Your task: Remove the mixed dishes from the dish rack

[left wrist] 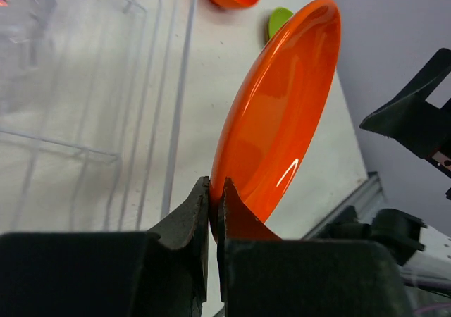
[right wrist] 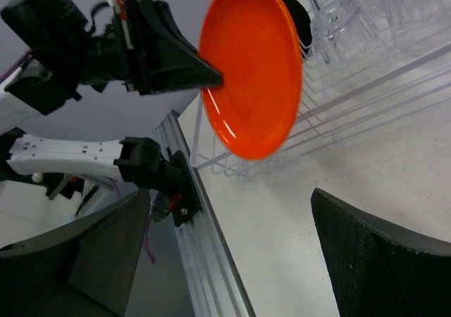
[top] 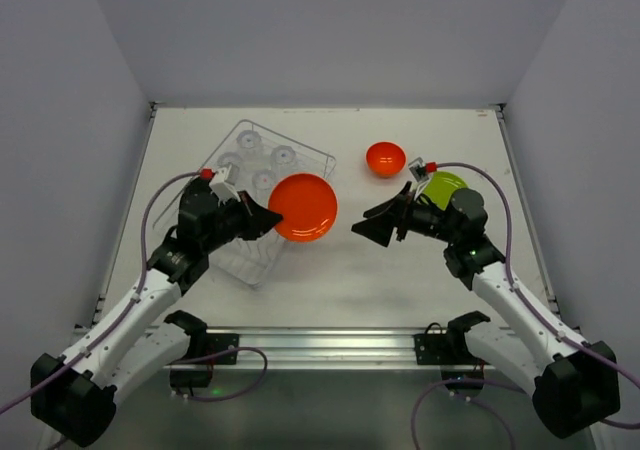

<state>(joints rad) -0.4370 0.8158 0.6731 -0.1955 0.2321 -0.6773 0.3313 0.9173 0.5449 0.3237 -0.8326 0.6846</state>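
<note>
The rack [top: 300, 142] stands at the left of the table [top: 330, 280], with four glasses [top: 264, 180] in its far half. At its 3 o'clock the left gripper [top: 275, 217] pinches the orange plate [top: 303, 207] by a narrow bit of rim. Its jaws are pressed tight on that rim, and the plate is tilted and clear of the table. At the plate's 3 o'clock the right gripper [top: 362, 222] faces it, jaws spread wide and holding nothing.

The main risk is the small grip on a slick rim: the plate could swivel between the fingers or slide out and drop. A swing toward 9 o'clock might catch the rack's wire and jolt the glasses. If a hand-over is meant, letting go before the right jaws close on the rim would let the plate fall. A low sweep of the right arm could knock the bowl [top: 385, 158] at the plate's 1 o'clock. It could also hit the green plate [top: 445, 184], which is partly hidden behind that arm.

The rack is thin silvery wire, rectangular and open, with raised sides. The glasses are small, round and clear. The orange plate is shallow, round, hard and glossy, with bright highlights. Both grippers have matt black wedge fingers, and the right one's pads look finely textured. The bowl is deep, round and shiny. The green plate looks flat and smooth.
</note>
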